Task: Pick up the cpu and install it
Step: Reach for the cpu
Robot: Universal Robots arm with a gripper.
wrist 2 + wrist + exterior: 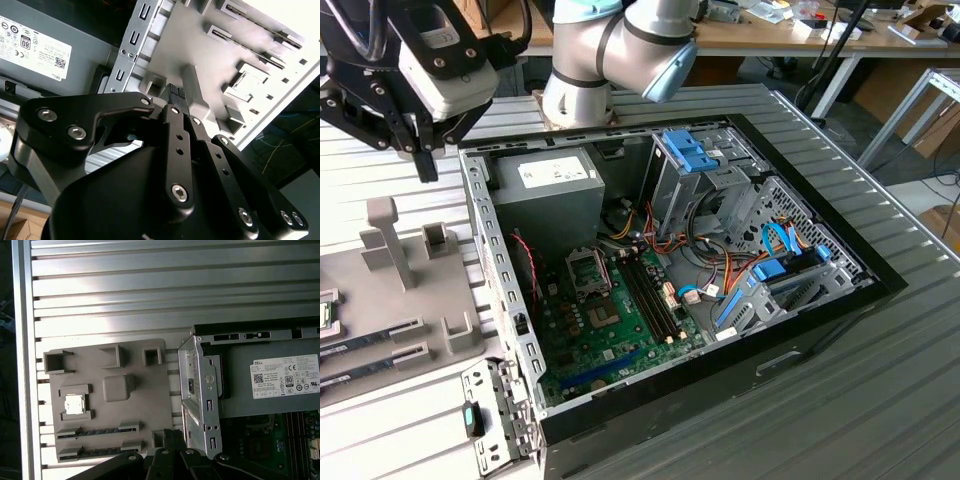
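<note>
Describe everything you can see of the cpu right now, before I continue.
In the first wrist view, the cpu is a small flat square chip with a pale metal top that catches the light. It lies flat, top up, in a bracketed pocket of the grey parts tray. The tray sits on the ribbed metal table beside the open computer case. Nothing but the tray touches it. The gripper is apart from it, near the tray's case-side edge.

You've got one cpu [74, 403] and two memory sticks [95, 431] sitting in one grey tray [135, 410] off to one side of the jaws. On the other side of the jaws it's one open computer case [200, 390], with one power supply [260, 402] inside.
</note>
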